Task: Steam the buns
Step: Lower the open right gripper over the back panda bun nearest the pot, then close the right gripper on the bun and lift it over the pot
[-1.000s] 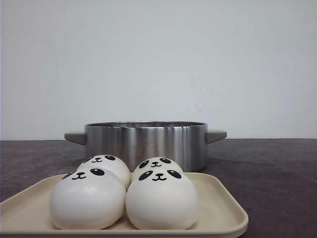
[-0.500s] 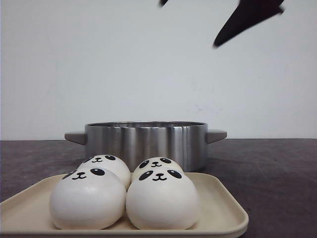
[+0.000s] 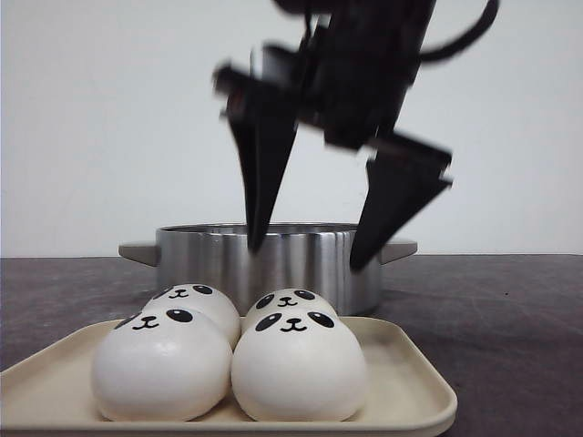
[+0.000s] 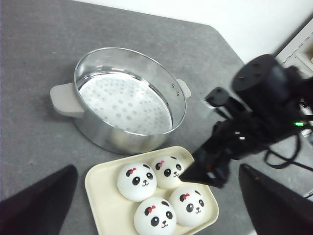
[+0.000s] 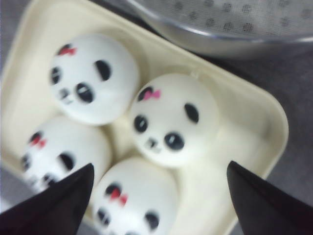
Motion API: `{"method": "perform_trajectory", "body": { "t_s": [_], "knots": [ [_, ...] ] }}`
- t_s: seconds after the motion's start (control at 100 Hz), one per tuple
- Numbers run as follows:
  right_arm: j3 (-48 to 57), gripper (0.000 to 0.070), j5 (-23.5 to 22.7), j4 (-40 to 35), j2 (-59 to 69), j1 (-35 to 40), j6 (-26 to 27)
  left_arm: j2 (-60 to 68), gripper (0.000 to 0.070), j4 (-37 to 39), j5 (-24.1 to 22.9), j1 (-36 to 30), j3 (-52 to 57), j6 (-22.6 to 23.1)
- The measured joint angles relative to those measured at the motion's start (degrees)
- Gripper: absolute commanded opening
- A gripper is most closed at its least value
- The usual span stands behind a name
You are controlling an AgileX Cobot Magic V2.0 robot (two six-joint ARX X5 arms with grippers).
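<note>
A lab-like test bench: bare white wall (image 3: 109, 118), grey tabletop (image 3: 510, 309) (staged kitchenware only).

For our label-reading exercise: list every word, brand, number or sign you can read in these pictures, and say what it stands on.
None can be read.
The buns bear only painted panda faces and small red bows, no letters.
The steel pot and the cream tray show no marking.
The right gripper shows no readable label.

No readable text, labels, brands or numbers on anything in view.
</note>
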Motion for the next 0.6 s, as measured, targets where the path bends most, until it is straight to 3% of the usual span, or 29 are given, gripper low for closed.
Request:
{"method": "perform_trajectory", "body": {
  "t_s": [0.4,0.52,0.6],
  "knots": [
    [-0.02,0.0518,0.07,3.82,7.13,-0.44,0.66,0.0,0.0625,-0.44,-0.02,-1.57,0.0,-1.42],
    [-0.02,0.0407,0.07,4.57,7.56,-0.92,1.44,0.0,0.0625,-0.44,-0.68,-2.12,0.0,-1.49],
    [-0.02,0.0399,0.04,4.57,7.8,-1.44,1.79,0.0,0.0625,-0.42,-1.27,-2.49,0.0,-1.49]
  ]
}}
